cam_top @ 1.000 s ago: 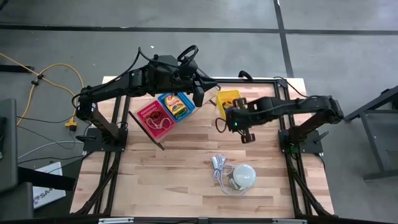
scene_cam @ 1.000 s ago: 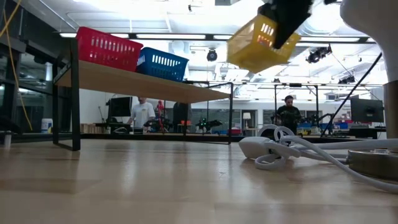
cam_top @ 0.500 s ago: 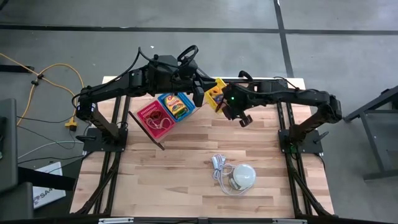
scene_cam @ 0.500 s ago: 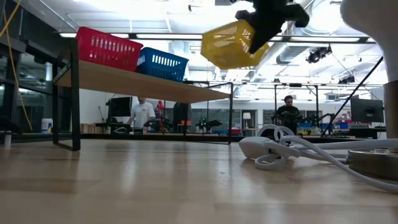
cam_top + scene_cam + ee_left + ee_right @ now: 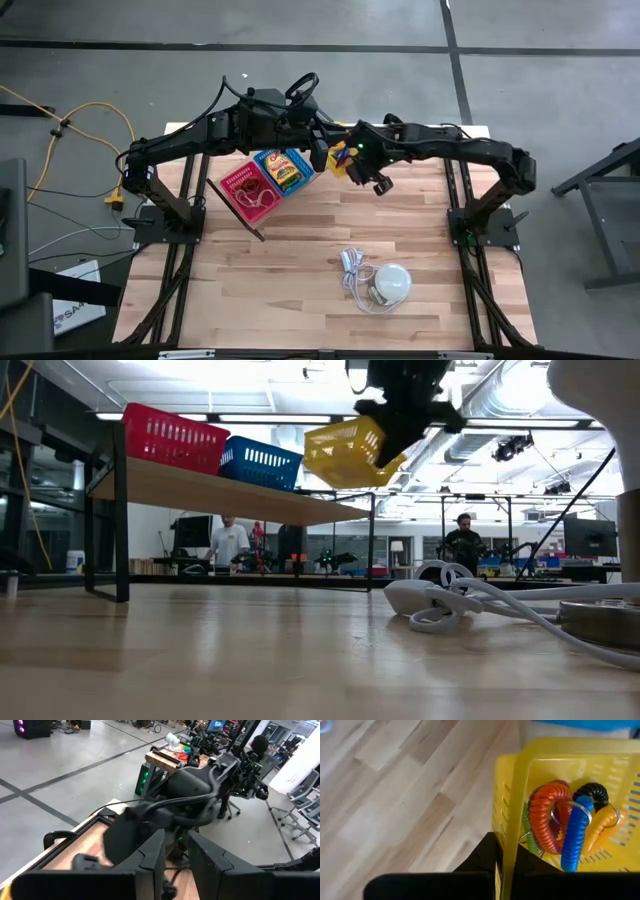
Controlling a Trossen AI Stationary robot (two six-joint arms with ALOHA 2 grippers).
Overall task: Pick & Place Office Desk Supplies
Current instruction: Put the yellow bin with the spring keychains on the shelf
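My right gripper (image 5: pixel 392 432) is shut on a yellow basket (image 5: pixel 340 453) and holds it in the air beside the blue basket (image 5: pixel 260 463), at shelf height. In the yellow basket lie coiled orange, blue, black and green cords (image 5: pixel 565 827). The blue basket (image 5: pixel 283 168) holds a yellow-green printed packet, and the red basket (image 5: pixel 245 190) holds thin pale loops. Both stand on a raised wooden shelf (image 5: pixel 220 495). My left gripper (image 5: pixel 176 856) hangs level just left of the yellow basket (image 5: pixel 340 157), with a narrow gap between its fingers and nothing in it. My right gripper pinches the yellow basket's rim and side wall (image 5: pixel 512 815), one finger inside the basket and one outside. The fingers slant down at it from the table's right side. The basket hangs clear of table and shelf, tilted, with the coiled cords still inside.
A white dome (image 5: pixel 392 283) with a white cord (image 5: pixel 450 595) lies on the table's near right part. Bare wood stretches in front of the shelf. People stand in the room beyond the table (image 5: pixel 228 540).
My right gripper has carried the yellow basket toward the table's left and far edges and a little down, up to the blue basket on the shelf. Its wrist has rolled, and the basket now hangs less steeply tilted. It has stayed shut.
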